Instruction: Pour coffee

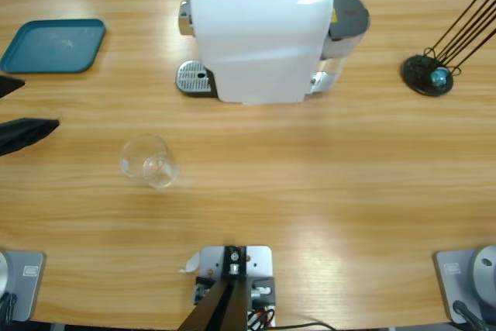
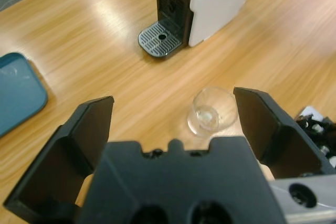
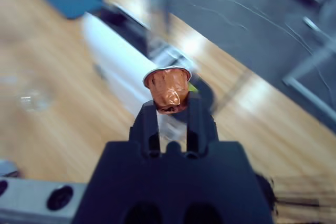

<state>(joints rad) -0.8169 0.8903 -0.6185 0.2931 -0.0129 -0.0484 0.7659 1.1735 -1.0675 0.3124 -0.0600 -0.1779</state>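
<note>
A: What are we holding, and why that way?

B: Our right gripper (image 3: 169,109) is pinching one copper capsule (image 3: 168,88) by its crumpled body, foil rim outward, likely so we can be dropping it into the white coffee machine (image 1: 260,36). Our left gripper (image 2: 173,129) is hanging with jaws spread wide, the clear glass (image 2: 212,112) lying beyond them toward one o'clock in its wrist view, probably because we are lining up to grasp it.

A: And the coffee?

B: We are seeing none poured yet; the glass (image 1: 149,160) looks empty, standing apart from the machine at about seven o'clock of it on the wooden table (image 1: 333,184).

A: Counts?

B: We are counting one glass, one capsule, one machine with one drip tray (image 1: 194,78), one teal tray (image 1: 53,45) at ten o'clock, one black wire stand (image 1: 428,75) at two o'clock.
</note>
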